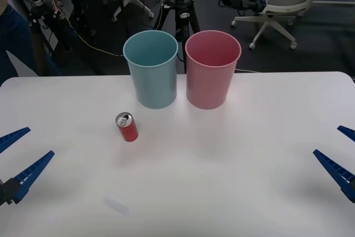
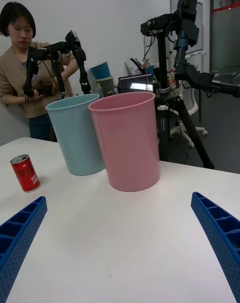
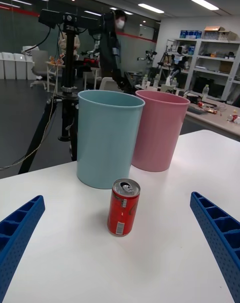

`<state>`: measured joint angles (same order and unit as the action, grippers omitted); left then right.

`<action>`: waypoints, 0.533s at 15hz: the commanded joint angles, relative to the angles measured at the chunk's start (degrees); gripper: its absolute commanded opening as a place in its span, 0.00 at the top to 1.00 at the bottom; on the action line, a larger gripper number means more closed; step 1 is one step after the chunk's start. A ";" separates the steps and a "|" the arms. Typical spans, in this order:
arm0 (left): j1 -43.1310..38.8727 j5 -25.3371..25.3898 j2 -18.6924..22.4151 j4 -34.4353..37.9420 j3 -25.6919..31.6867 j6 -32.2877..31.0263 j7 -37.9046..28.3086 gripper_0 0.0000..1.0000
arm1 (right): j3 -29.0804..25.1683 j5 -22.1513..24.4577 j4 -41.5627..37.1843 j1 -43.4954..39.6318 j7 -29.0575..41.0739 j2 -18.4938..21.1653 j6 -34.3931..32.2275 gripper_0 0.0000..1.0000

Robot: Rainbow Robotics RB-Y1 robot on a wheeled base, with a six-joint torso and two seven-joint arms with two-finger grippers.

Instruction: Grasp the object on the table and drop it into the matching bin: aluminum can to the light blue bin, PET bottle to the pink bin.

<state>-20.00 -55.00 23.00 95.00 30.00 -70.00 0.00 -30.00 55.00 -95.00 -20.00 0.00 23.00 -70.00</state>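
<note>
A small red aluminum can (image 1: 127,127) with a silver lid stands upright on the white table (image 1: 233,170), left of centre and in front of the light blue bin (image 1: 151,76). The pink bin (image 1: 212,69) stands right beside the blue one. My left gripper (image 1: 12,159) hovers open at the table's left edge, well short of the can (image 3: 123,207). My right gripper (image 1: 344,156) is open at the right edge, far from the can (image 2: 25,172). In the wrist views the blue bin (image 3: 107,138) (image 2: 76,133) and pink bin (image 3: 160,129) (image 2: 129,139) stand beyond the open fingers.
Behind the table are a black tripod (image 1: 179,9), office chairs (image 1: 283,4) and cables on a dark floor. A person stands at the far left edge (image 1: 14,31). The wide table surface in front of the bins is bare white.
</note>
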 commanded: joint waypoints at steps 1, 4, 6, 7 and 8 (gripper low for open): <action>1.19 0.07 -0.50 0.10 -0.21 -0.13 0.00 0.00 | 0.00 0.00 0.00 0.00 0.00 0.00 0.00 0.00; 2.86 0.07 0.29 0.45 -0.56 -0.49 -0.79 0.00 | 0.00 0.00 0.00 0.00 0.00 0.00 0.00 0.00; 3.30 0.07 0.29 -0.25 -0.56 -0.40 -0.88 0.00 | 0.00 0.00 0.00 0.00 0.00 0.00 0.00 0.00; 3.30 0.07 0.29 -0.34 -0.56 -0.40 -0.88 0.00 | 0.00 0.00 0.00 0.00 0.00 0.00 0.00 0.00; 3.30 -0.11 0.29 -0.34 -0.56 -0.31 -0.70 0.00 | 0.00 0.00 0.00 0.00 0.00 0.00 0.00 0.00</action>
<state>-16.72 -54.98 23.29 94.69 29.45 -70.40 -0.81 -30.00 54.99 -94.99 -19.99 0.00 23.00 -70.00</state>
